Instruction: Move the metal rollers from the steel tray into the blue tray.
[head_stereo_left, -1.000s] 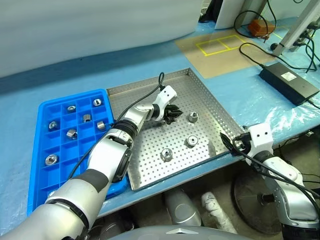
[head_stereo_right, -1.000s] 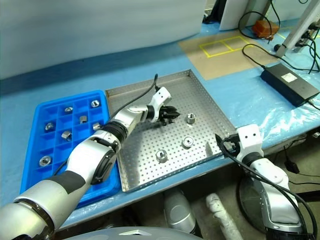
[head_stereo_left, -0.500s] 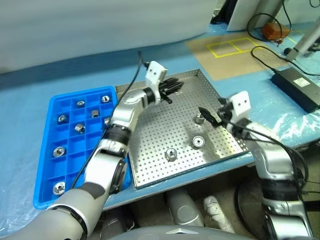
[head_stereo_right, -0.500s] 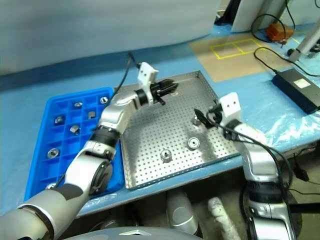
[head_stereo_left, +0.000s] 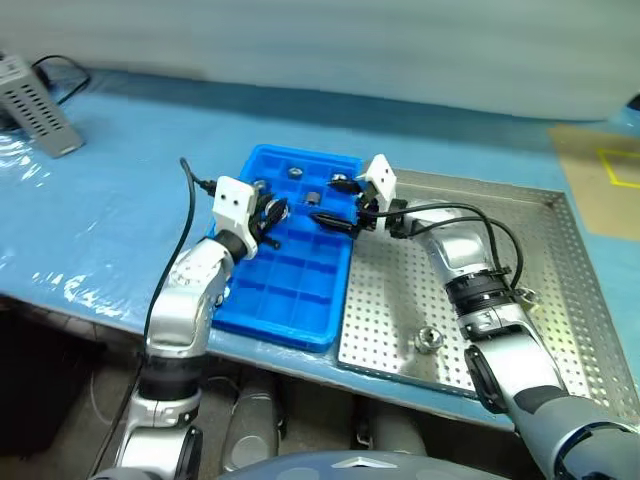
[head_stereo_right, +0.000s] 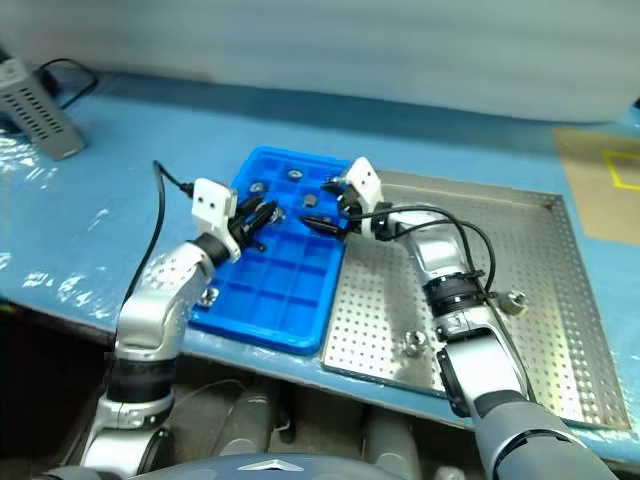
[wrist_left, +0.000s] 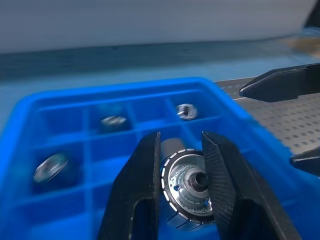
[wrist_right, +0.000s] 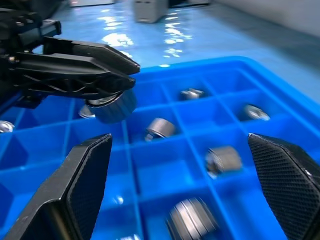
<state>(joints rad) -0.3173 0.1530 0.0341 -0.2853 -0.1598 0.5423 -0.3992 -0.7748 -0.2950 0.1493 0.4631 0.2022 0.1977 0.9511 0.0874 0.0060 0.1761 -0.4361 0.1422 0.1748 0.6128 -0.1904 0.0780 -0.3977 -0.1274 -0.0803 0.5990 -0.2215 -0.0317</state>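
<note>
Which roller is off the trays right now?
The roller clamped in the left gripper, held above the blue tray; the others lie in compartments or on the steel tray.

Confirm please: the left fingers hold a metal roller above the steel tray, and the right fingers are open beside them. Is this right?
Not quite. The left fingers hold the metal roller above the blue tray, not the steel tray; the left wrist view shows blue compartments beneath it. The right fingers are indeed open beside them.
</note>
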